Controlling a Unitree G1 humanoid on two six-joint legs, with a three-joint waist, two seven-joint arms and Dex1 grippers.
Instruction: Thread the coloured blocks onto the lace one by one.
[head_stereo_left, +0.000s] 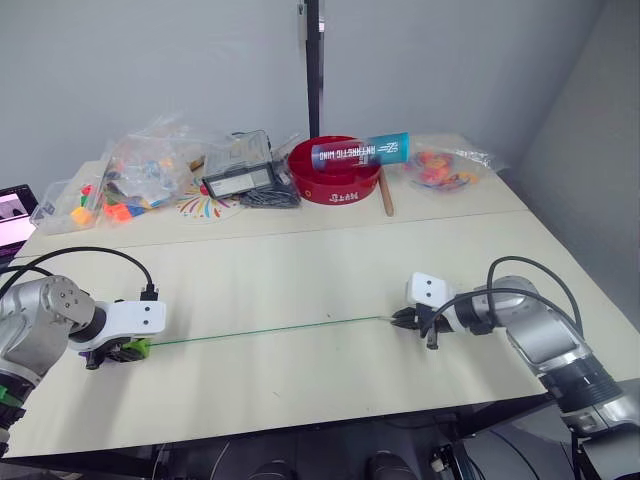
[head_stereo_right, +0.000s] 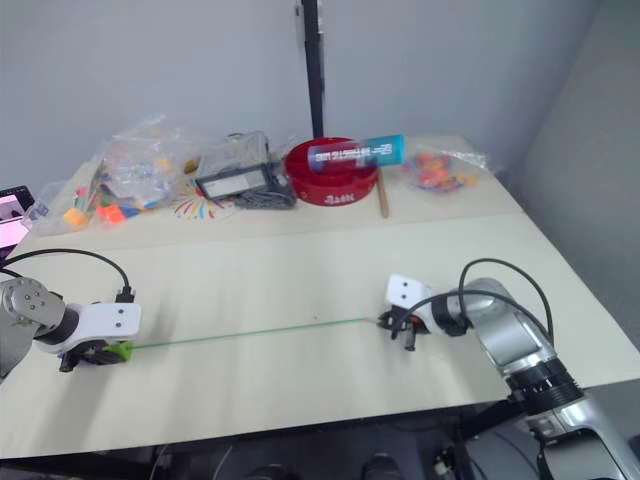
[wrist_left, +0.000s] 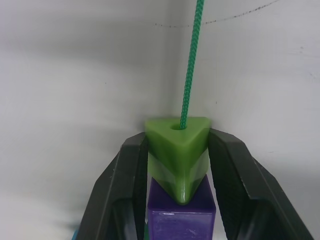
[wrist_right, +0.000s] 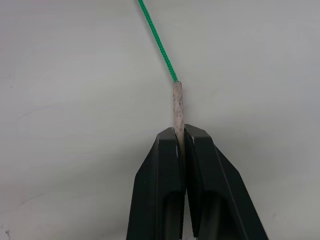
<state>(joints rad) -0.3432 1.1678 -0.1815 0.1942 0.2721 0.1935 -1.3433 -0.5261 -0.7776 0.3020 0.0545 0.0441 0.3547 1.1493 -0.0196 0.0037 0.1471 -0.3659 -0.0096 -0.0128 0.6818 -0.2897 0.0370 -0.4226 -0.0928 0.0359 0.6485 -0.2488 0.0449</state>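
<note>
While the lace (head_stereo_left: 270, 328) lies stretched in a straight line over the desk (head_stereo_left: 300, 270), the left hand (wrist_left: 179, 165) pinches a light green block (wrist_left: 178, 150) already on the cord, with a purple block (wrist_left: 181, 215) just behind it. The right hand (wrist_right: 181, 137) is pressed on the pale stiff tip (wrist_right: 177, 105). So at least two blocks seem threaded; I cannot tell about the others. At the far side of the desk, a red bowl (head_stereo_left: 336, 172) carries a blue tube (head_stereo_left: 360, 152) across its rim, and plastic bags (head_stereo_left: 140, 175) hold colourful toy pieces.
</note>
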